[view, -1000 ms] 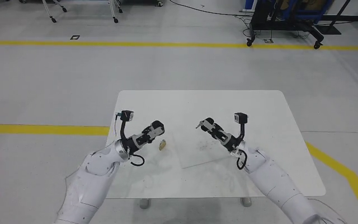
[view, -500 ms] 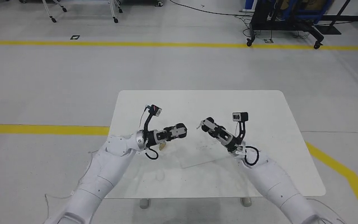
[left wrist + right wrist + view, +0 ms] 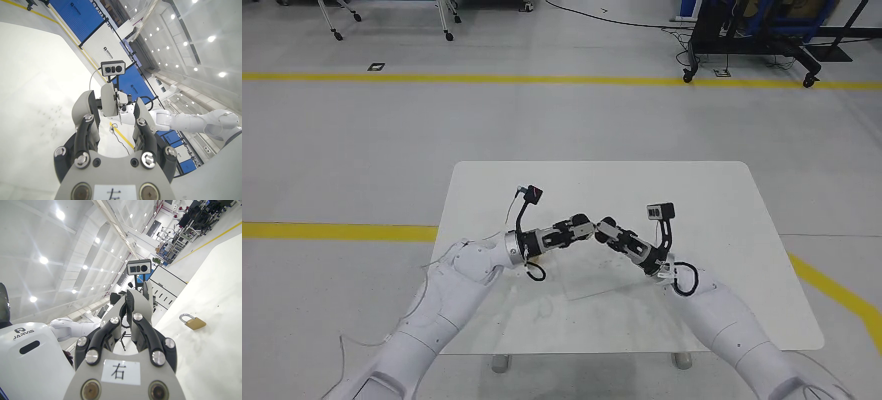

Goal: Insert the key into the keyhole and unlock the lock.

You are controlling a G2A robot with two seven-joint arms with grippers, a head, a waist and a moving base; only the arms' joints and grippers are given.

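A: Left wrist view: left tool (image 3: 114, 97) gapes around the right tool (image 3: 115, 103), which pinches the key (image 3: 119, 113).
B: Close squarely on it before right releases (lock (image 3: 192, 322) lies on the table (image 3: 208, 361), well apart).

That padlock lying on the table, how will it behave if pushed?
It will probably slide rather than roll, since the padlock lies flat on the smooth table. It looks like solid metal, so it is likely rigid and heavy for its size.
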